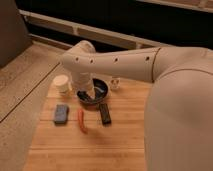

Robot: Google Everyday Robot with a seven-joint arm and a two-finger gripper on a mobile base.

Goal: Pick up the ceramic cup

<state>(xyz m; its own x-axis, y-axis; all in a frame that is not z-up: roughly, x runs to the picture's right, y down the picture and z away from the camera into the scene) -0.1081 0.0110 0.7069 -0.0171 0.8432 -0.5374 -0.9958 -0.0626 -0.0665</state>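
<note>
The plain cream-white ceramic cup (62, 83) stands upright near the far left corner of the pale wooden plank tabletop (70, 150), by the edge where the wood meets a speckled grey counter (20, 85). It stands alone, touching nothing that I can see. That suits me: I judge there is room to come down around it without knocking a neighbour.

To its right sits the dark round bowl (97, 91), near the cup but apart from it. My gripper (85, 94) hangs well above the bowl's near left part, at the end of my white forearm, which reaches in from the right. So the cup lies to the left of my gripper and a little farther back, near and within my reach. Whether my gripper is open or closed I cannot tell; I see nothing in its hold.

Right of the bowl, its top hidden by my arm, is a white bottle with dark marks (115, 82). Nearer the front lie a blue rectangular block (61, 113), a slim orange stick-shaped thing (82, 120) and a flat black rectangular item (105, 114), all well clear of the cup.

To my mind the grasp is not yet begun: I must shift left, past the bowl's rim, before I can close on the cup.
</note>
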